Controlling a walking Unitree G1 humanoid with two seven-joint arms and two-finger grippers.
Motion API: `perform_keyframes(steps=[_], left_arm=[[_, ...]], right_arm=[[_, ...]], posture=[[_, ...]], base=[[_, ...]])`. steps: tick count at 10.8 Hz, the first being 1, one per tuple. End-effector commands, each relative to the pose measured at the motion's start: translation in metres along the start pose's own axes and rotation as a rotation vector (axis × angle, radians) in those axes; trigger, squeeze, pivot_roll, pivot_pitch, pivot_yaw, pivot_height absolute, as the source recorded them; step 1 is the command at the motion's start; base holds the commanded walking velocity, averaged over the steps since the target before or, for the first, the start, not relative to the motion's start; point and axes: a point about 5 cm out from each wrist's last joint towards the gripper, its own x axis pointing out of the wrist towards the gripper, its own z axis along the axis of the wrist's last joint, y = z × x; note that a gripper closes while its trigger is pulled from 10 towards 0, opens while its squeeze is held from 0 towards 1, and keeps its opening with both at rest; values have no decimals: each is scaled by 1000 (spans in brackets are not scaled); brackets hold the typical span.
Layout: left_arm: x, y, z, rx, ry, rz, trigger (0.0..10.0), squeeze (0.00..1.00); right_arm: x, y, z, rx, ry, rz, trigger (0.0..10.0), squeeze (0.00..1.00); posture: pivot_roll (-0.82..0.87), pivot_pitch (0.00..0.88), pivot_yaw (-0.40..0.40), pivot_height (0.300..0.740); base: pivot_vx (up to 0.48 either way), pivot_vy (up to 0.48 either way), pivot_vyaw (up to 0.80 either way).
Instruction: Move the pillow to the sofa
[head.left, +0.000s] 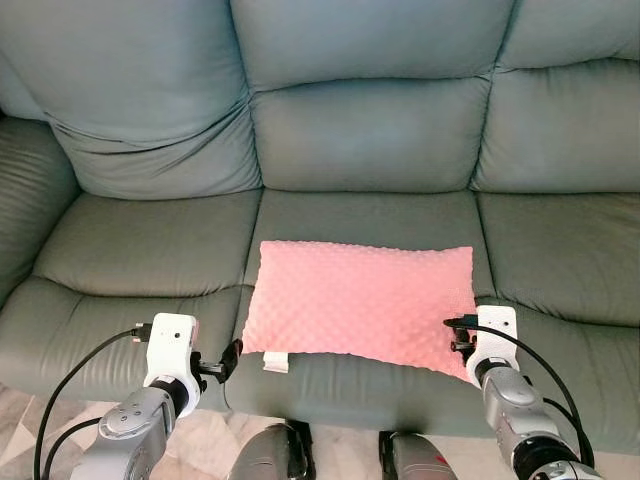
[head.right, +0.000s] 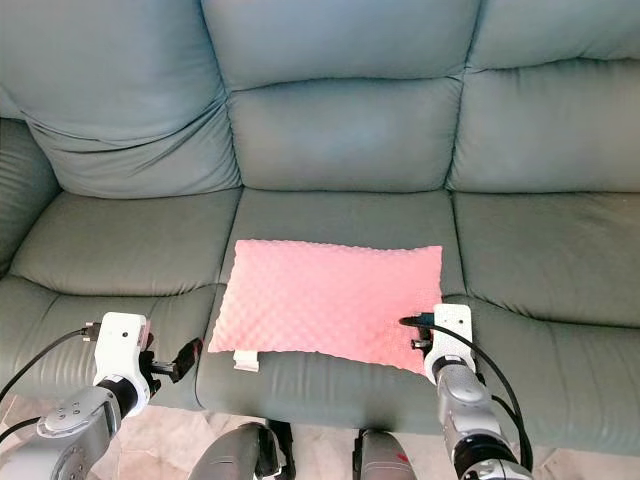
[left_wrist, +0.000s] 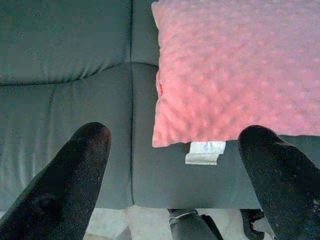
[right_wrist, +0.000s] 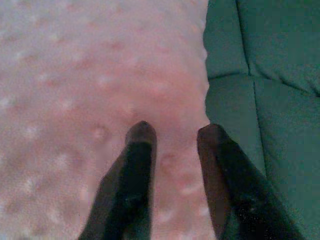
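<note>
Seat room: bare sofa (head.left: 150, 255) cushions either side of pillow (head.left: 360, 300).
Obstacle: backrest rises just behind pillow.

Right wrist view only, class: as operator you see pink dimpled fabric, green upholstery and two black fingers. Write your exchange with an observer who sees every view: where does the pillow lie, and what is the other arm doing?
Observer: Your right gripper is at the front right corner of the pillow, which lies flat on the middle seat of the sofa.
Operator: And the left gripper?
Observer: The left gripper is open, off the pillow's front left corner, not touching it.
Operator: Anything near that corner?
Observer: A white tag sticks out from the pillow's front edge onto the seat.
</note>
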Motion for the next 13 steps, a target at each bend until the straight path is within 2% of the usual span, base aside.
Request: perform_keyframes(steps=[1, 2, 4, 8, 10, 12, 13], left_arm=[[-3, 4, -7, -1, 34, 23, 10000, 0], [-3, 5, -7, 0, 33, 24, 10000, 0], [-1, 3, -8, 1, 34, 22, 10000, 0], [-1, 4, -5, 2, 26, 27, 10000, 0], [-2, 5, -5, 8, 27, 31, 10000, 0], [0, 6, -4, 14, 24, 36, 10000, 0], [1, 6, -3, 14, 21, 38, 10000, 0]], right_arm=[[-5, 1, -15, 30, 44, -1, 0, 0], [-5, 4, -13, 76, 19, 14, 0, 0], [-6, 5, -17, 84, 26, 0, 0, 0], [-10, -4, -28, 106, 65, -50, 0, 0], [-13, -20, -29, 53, 66, -136, 0, 0], [-13, -35, -22, -17, 33, -193, 0, 0], [-13, -36, -20, -8, 17, -198, 10000, 1000]], posture=[[-12, 301, 154, 740], [-10, 302, 155, 740], [-5, 303, 158, 740], [6, 306, 162, 740], [7, 303, 166, 740], [4, 298, 164, 740], [-3, 288, 161, 740]], base=[[0, 0, 0], [0, 0, 0], [0, 0, 0], [0, 0, 0], [0, 0, 0], [0, 0, 0], [0, 0, 0]])
